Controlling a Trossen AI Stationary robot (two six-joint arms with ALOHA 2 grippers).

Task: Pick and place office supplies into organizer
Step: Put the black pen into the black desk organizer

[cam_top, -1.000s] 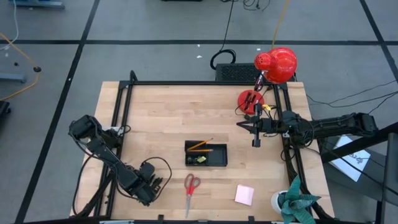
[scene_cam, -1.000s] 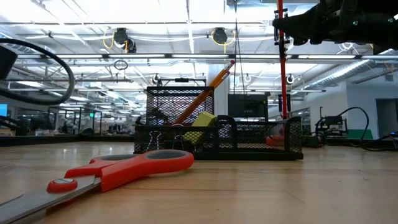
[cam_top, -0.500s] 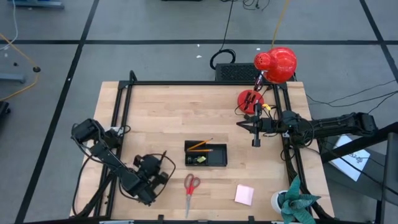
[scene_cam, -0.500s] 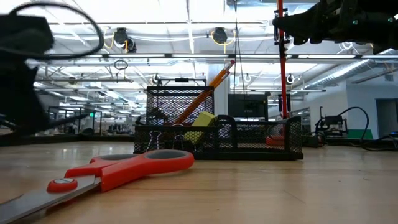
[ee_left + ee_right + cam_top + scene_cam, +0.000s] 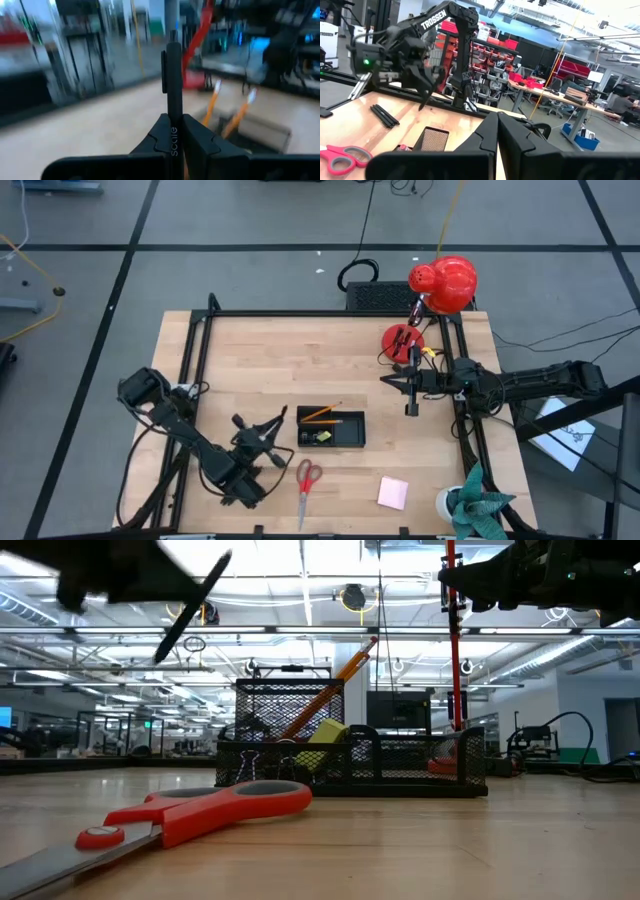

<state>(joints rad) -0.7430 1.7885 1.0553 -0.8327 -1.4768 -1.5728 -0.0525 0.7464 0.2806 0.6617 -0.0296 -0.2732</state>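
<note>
With a black pen pinched upright in its jaws, the left gripper seems mid-carry just left of the organizer, needing alignment above a compartment.

My arms are dark, jointed and looped with black cable. White TROSSEN lettering runs along my left arm, a small green light glows near its wrist, and my fingers are matte black wedges.

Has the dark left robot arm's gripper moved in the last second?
Yes. The left gripper, shut on a black pen, has swung up the table toward the black mesh organizer, which stayed put.
</note>
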